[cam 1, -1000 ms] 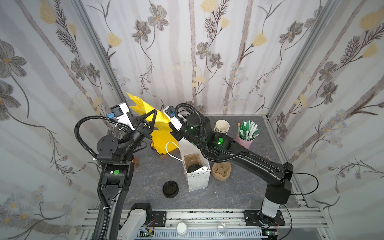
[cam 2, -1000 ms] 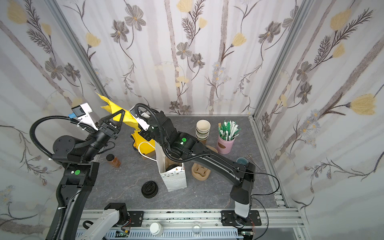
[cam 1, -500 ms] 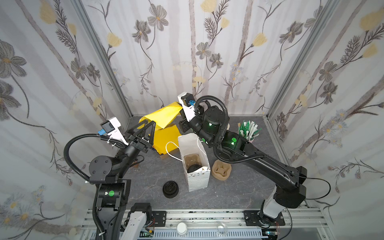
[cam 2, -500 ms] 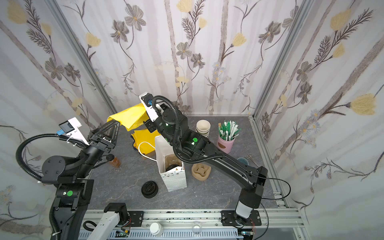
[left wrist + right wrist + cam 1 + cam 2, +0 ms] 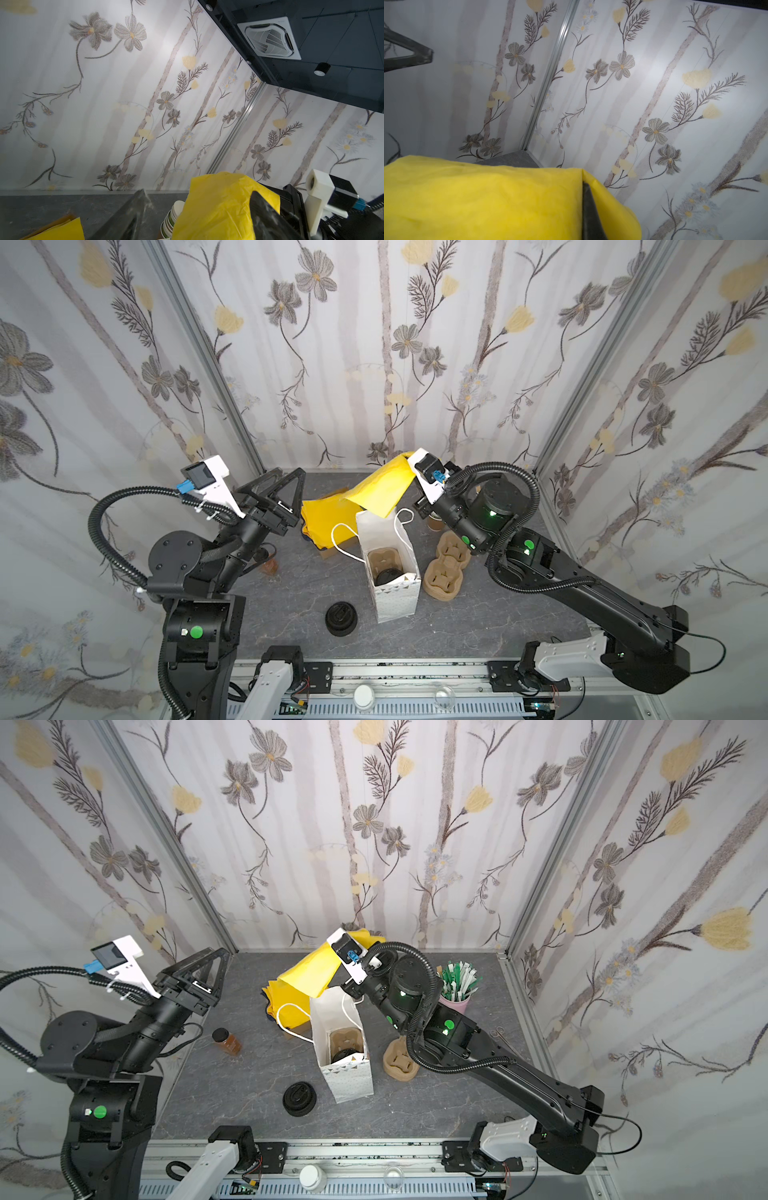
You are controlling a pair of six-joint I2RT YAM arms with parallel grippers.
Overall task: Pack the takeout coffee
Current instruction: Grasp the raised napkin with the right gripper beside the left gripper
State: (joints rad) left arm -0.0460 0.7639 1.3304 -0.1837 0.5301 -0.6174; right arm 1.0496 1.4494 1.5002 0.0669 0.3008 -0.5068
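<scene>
We see the takeout coffee (image 5: 388, 576) down inside the white paper bag (image 5: 397, 603), only its black lid showing. It seems to sit in a pocket of the cardboard carrier (image 5: 380, 558) lodged there, though the bag's depth leaves that dim. The bag stands upright near the middle of the tabletop (image 5: 291, 605), with a low stack of black lids (image 5: 340, 618) just beside it toward the front and a spare carrier (image 5: 446, 568) just beside its other flank. Above the bag's far rim the right jaws are clenched on a yellow sheet (image 5: 380, 491) that slopes down to the left, clear of the opening. The left jaws stand released and empty, well apart from the bag. A pile of yellow sheets (image 5: 322, 522) lies behind it.
</scene>
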